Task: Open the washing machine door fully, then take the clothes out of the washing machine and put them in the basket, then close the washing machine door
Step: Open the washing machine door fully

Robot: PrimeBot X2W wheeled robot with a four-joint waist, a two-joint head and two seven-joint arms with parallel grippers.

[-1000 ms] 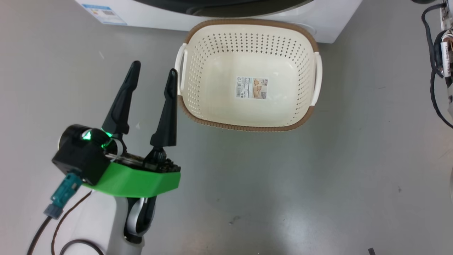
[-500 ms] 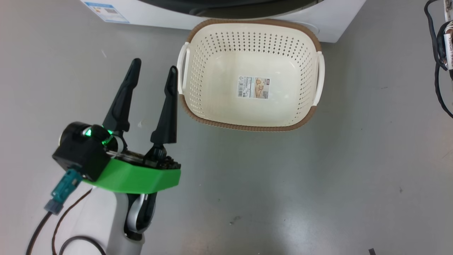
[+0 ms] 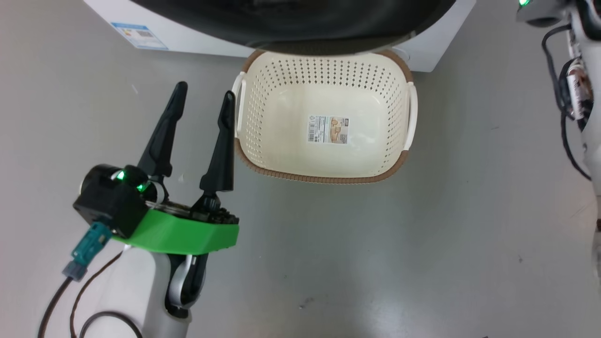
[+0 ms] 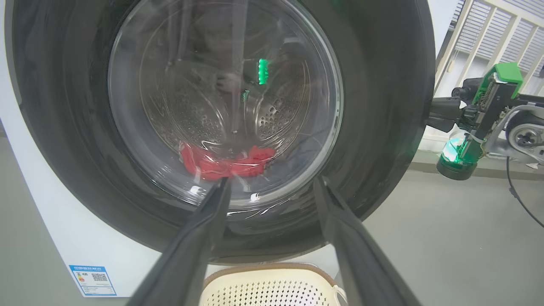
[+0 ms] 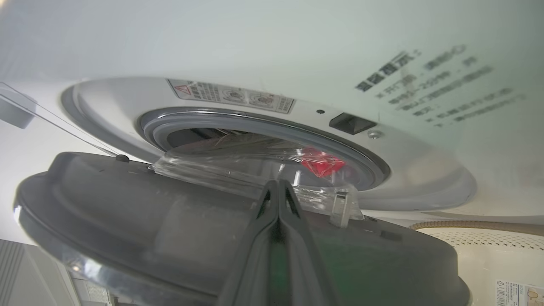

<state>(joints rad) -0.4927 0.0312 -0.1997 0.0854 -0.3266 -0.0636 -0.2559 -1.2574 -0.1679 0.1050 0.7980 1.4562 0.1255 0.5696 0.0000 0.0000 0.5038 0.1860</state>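
Observation:
The washing machine (image 3: 188, 37) stands at the top of the head view, and its black-rimmed door (image 3: 291, 23) hangs ajar over the far rim of the basket (image 3: 324, 179). Through the door's glass (image 4: 225, 106) in the left wrist view, the red clothes (image 4: 225, 163) lie in the drum. My left gripper (image 3: 204, 94) is open and holds nothing, left of the basket, and points at the door (image 4: 382, 127). My right gripper (image 5: 276, 185) is shut, its tips lying against the door's inner face (image 5: 127, 212) beside the porthole. It also shows at the door's right edge (image 4: 430, 119).
Grey floor surrounds the basket, whose only content is a paper label (image 3: 328, 129). My right arm with its dangling cables (image 3: 563, 108) runs down the right edge. Behind it in the left wrist view stands a pale slatted wall (image 4: 488, 34).
The head camera has shifted. The door's black rim now reaches over the basket's far rim, swung further out. My right wrist with its green light has come into the top right corner.

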